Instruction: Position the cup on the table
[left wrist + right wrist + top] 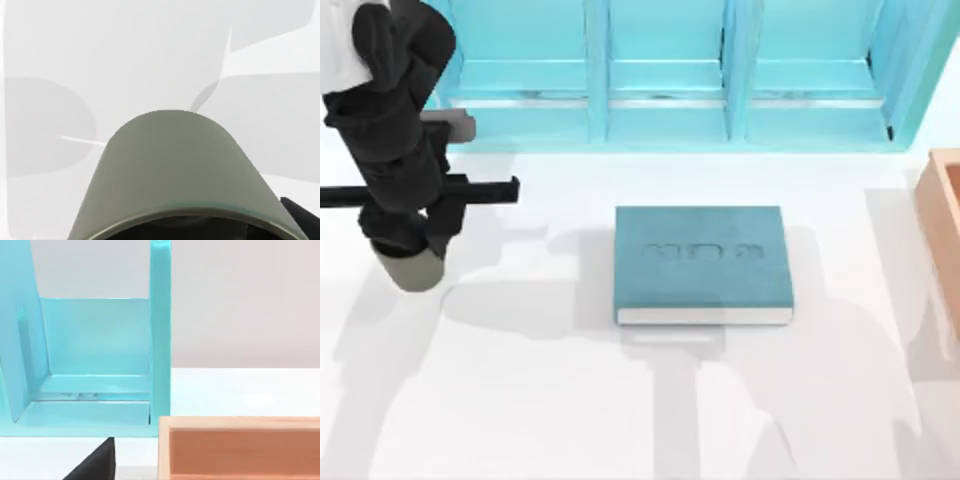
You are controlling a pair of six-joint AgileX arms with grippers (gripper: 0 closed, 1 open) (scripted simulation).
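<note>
The cup (415,268) is held tight by the left gripper (405,245) so it can be set on the table (620,400).

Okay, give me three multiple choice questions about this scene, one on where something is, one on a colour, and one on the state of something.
1. Where is the cup?
A. top view's left side of the table
B. on the book
C. in the shelf unit

2. What colour is the book?
A. red
B. teal
C. yellow

3. How does the book lie?
A. standing upright
B. open
C. flat and closed

Answers: 1 A, the cup sits under the left gripper at the left. 2 B, its cover is teal. 3 C, the cover faces up, pages shut.
</note>
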